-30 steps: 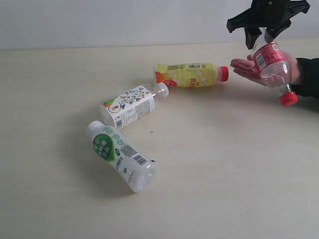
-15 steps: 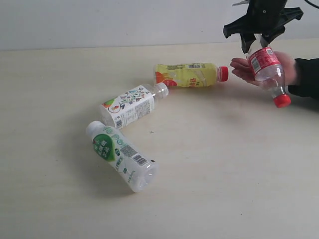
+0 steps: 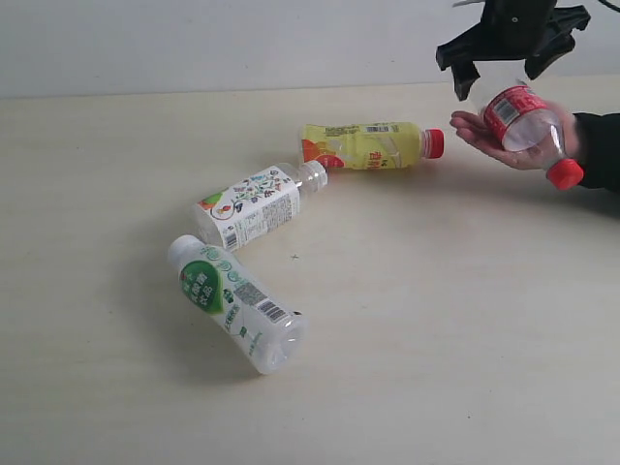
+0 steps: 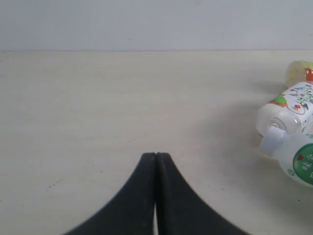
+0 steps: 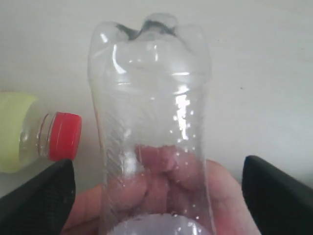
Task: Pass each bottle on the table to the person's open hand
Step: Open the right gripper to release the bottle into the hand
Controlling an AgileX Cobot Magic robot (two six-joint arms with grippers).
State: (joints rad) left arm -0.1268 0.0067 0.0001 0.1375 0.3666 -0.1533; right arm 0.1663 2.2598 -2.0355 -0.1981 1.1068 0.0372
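The clear bottle with red label and red cap [image 3: 523, 121] lies across the person's open hand [image 3: 472, 131] at the far right. My right gripper [image 3: 496, 77] hangs open just above it, its fingers [image 5: 274, 191] standing wide of the clear body [image 5: 151, 98]. The yellow-labelled bottle [image 3: 368, 145] lies on the table [image 3: 436, 339] with its red cap [image 5: 63, 136] toward the hand. The bottle with the white pictured label [image 3: 254, 205] and the white green-labelled bottle [image 3: 232, 295] lie left of centre. My left gripper [image 4: 156, 155] is shut and empty, low over bare table; it is outside the exterior view.
The person's dark sleeve [image 3: 601, 150] enters from the right edge. A pale wall [image 3: 242, 44] runs along the table's far edge. In the left wrist view the pictured-label bottle [image 4: 288, 110] and the green-labelled bottle [image 4: 296, 161] lie off to one side.
My right gripper has opened and lowered a little. The red-labelled bottle has tipped from hanging cap-down to lying flatter in the person's hand.
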